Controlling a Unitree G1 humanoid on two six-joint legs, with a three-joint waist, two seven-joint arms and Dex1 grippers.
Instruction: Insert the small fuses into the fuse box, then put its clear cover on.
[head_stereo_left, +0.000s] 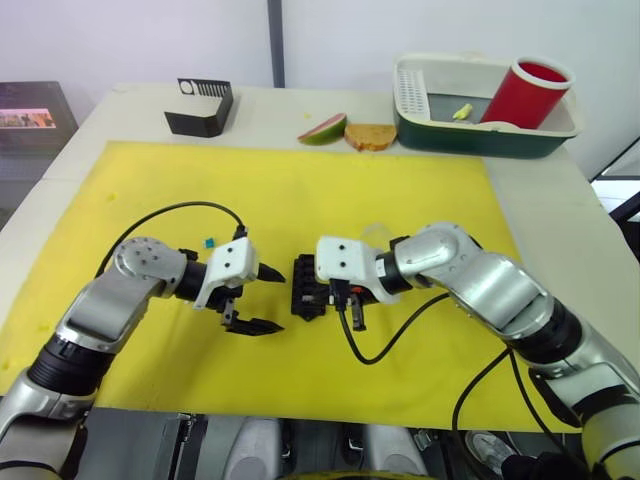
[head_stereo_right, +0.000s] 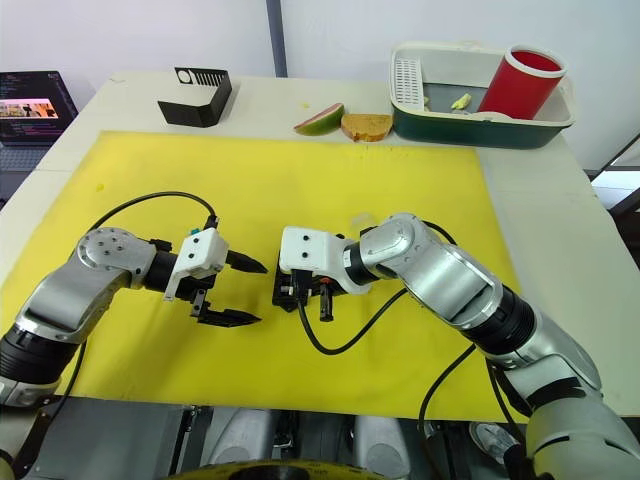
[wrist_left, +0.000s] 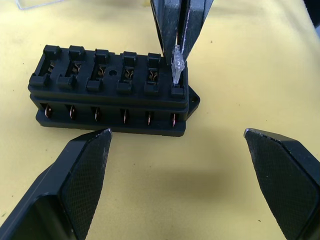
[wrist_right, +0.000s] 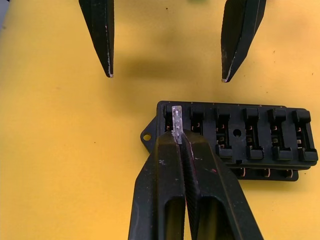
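Yellow mat (head_stereo_left: 300, 200); right fingers (wrist_right: 181, 136) pinch clear fuse (wrist_right: 176, 120) at fuse box (wrist_right: 250, 137).

No legible text, labels, brands or numbers on anything, laptop screen (head_stereo_right: 30, 108) lettering too small to read

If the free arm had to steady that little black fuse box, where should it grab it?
Probably across the fuse box's two long side walls, at the end away from the clear fuse, coming from above. The left gripper stands open beside it; the right gripper occupies the end slot.
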